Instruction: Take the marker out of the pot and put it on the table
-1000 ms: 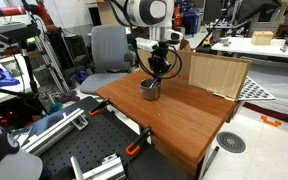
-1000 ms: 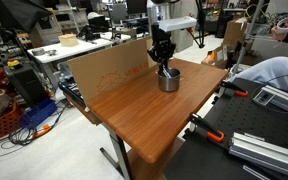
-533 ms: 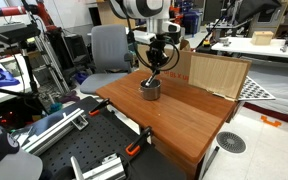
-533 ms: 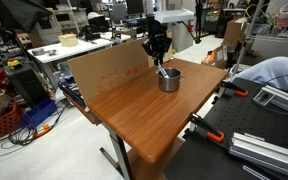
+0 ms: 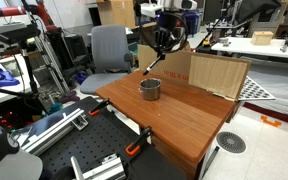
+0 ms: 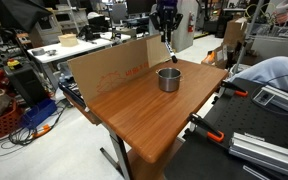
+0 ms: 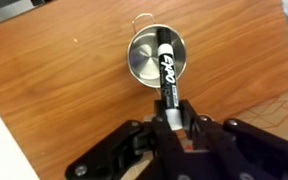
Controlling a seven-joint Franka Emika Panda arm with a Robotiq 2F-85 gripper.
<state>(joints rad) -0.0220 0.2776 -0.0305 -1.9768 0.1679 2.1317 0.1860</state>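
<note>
On the reddish-brown table (image 5: 189, 120) in a cluttered lab stands the steel pot (image 5: 151, 89), and the gripper (image 5: 163, 43), closed on the top of the marker (image 5: 152, 62), holds it dangling above the rim, presumably to clear it before placing

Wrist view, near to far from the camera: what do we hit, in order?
claw, shut on the marker → marker, held clear above the pot → pot → table
</note>
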